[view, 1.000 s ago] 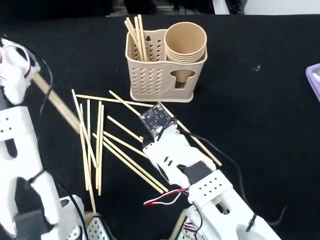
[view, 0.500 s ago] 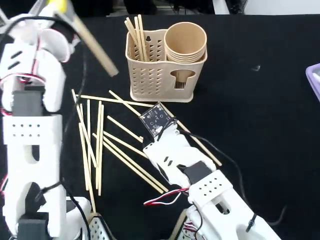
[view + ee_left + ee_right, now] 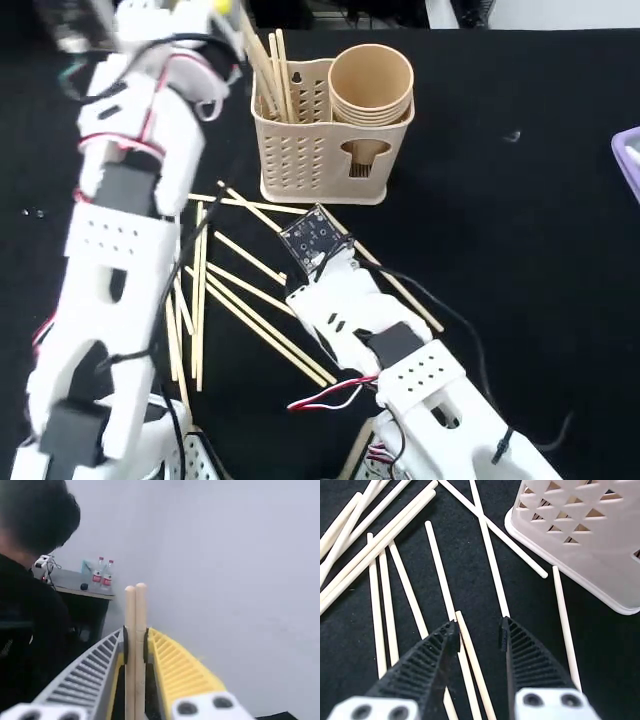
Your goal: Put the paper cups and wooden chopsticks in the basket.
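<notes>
While the left gripper (image 3: 135, 639) clamps a pair of chopsticks (image 3: 135, 605) on end, tips toward the wall, it's likely set up to drop them into the basket (image 3: 310, 155), where stacked paper cups (image 3: 371, 80) already sit beside a few sticks. Right gripper (image 3: 477, 627) is partly open and empty, straddling loose chopsticks (image 3: 439, 570) on the black table (image 3: 520, 250), looks lined up for a pick. Behind: grey wall (image 3: 240, 555), desk (image 3: 85, 591) with bottles (image 3: 104, 575).

A black table (image 3: 520, 250) is carrying the basket (image 3: 310, 160), with loose chopsticks (image 3: 199, 310) lying scattered just beside it.
</notes>
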